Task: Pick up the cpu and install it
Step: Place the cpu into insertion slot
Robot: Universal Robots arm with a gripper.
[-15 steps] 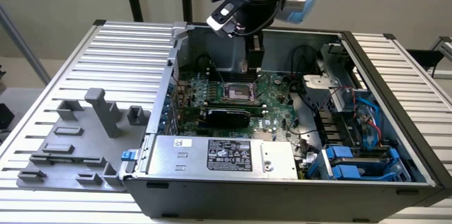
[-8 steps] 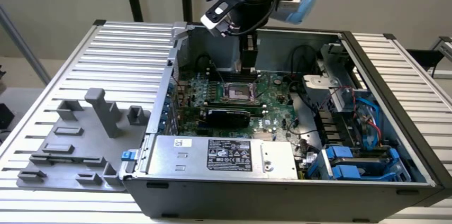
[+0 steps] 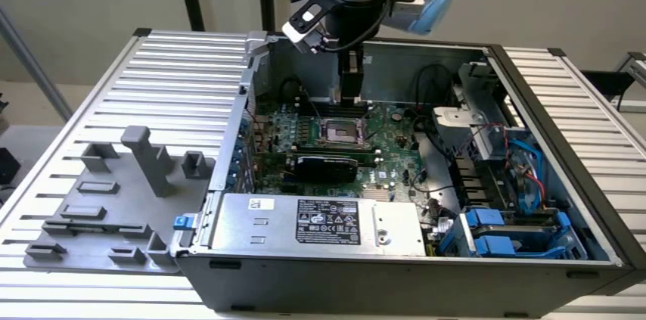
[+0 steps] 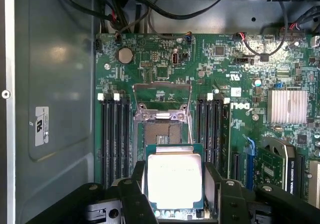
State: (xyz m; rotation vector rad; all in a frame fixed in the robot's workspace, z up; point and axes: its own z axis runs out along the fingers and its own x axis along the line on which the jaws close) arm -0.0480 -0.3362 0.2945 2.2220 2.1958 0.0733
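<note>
The gripper (image 4: 175,185) has the cpu (image 4: 174,176) pinched flat by its edges, jaws part-way open around it. It hangs just over the open socket (image 4: 161,133), apparently held level for lining up.

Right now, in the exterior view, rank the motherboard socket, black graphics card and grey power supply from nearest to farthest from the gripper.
1. Socket, directly below the gripper.
2. Black graphics card, next toward the camera.
3. Grey power supply, at the case's near edge.
</note>
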